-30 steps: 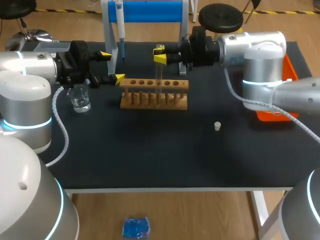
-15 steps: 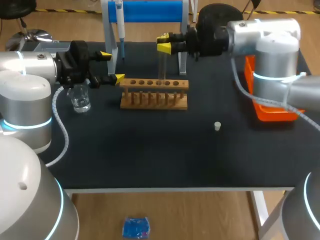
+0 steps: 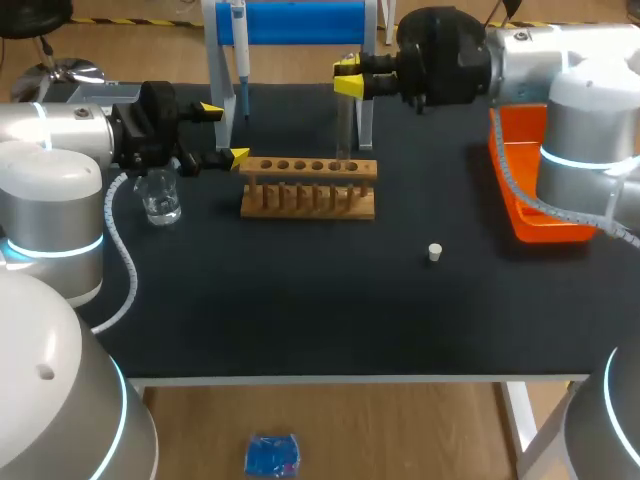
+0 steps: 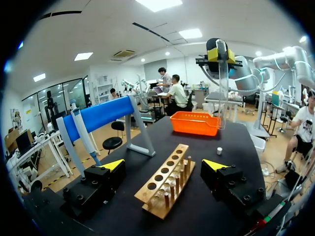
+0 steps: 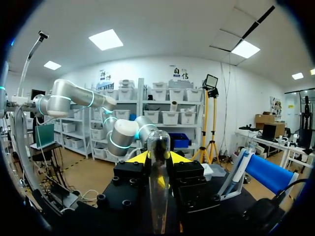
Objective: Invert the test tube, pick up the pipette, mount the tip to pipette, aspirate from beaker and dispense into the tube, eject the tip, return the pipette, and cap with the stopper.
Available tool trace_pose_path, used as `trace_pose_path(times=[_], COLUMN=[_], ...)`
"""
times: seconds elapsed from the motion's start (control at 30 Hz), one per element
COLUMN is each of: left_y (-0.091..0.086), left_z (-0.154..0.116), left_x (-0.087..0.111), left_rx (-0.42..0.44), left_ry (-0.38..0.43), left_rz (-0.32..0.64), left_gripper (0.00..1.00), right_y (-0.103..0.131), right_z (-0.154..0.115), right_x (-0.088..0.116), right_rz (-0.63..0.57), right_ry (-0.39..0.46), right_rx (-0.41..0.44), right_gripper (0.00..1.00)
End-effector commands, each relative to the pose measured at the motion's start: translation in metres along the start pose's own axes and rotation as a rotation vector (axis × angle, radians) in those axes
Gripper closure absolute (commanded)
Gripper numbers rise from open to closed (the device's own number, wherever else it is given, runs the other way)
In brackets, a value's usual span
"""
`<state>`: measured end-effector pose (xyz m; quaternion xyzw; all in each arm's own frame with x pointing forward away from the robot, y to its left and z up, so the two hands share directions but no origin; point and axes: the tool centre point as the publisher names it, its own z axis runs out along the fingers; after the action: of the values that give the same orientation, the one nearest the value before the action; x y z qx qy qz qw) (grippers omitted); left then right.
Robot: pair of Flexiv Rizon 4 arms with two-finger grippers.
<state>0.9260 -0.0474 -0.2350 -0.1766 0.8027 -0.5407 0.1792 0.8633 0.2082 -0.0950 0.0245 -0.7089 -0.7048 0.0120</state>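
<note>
My right gripper (image 3: 348, 78) is shut on a clear test tube (image 3: 343, 125), which hangs upside down over the right end of the wooden rack (image 3: 308, 187). In the right wrist view the tube (image 5: 158, 182) sits between the yellow tips of that gripper (image 5: 158, 160), its rounded end past them. My left gripper (image 3: 224, 131) stands open beside the rack's left end, with the rack (image 4: 167, 179) ahead of its gripper (image 4: 164, 165). The pipette (image 3: 238, 50) hangs on the blue stand (image 3: 300, 22). A beaker (image 3: 160, 195) stands at the left, and a white stopper (image 3: 434, 252) lies on the mat.
An orange tray (image 3: 530, 190) lies at the right edge of the black table. The blue stand's legs stand just behind the rack. From the left wrist I see the tray (image 4: 197, 123), the stopper (image 4: 219, 151) and the held tube (image 4: 222, 88) beyond the rack.
My right arm has carried the test tube up and to the right, from over the rack's middle to its right end. The left arm has kept still.
</note>
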Motion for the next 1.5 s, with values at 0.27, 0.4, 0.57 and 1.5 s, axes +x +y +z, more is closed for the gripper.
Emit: trace_pose_path(times=[0.27,0.4,0.57,1.5], left_y=[0.000,0.000,0.000,0.000], left_z=[0.001,0.001,0.001,0.001], left_x=[0.001,0.001,0.001,0.001], left_rx=[0.001,0.001,0.001,0.001], left_ry=[-0.003,-0.003,-0.003,-0.003], left_rz=[0.001,0.001,0.001,0.001], left_gripper=[0.00,0.00,0.00,0.00], right_y=[-0.007,-0.012,-0.017,-0.045], right_z=[0.003,0.008,0.014,0.018], right_x=[-0.004,-0.022,-0.041,-0.043], right_rz=[0.225,0.664,1.077,1.669], right_ry=[0.011,-0.007,0.023,0.133], right_rx=[0.074,0.186,0.229,0.130], right_gripper=[1.00,1.00,1.00,1.00])
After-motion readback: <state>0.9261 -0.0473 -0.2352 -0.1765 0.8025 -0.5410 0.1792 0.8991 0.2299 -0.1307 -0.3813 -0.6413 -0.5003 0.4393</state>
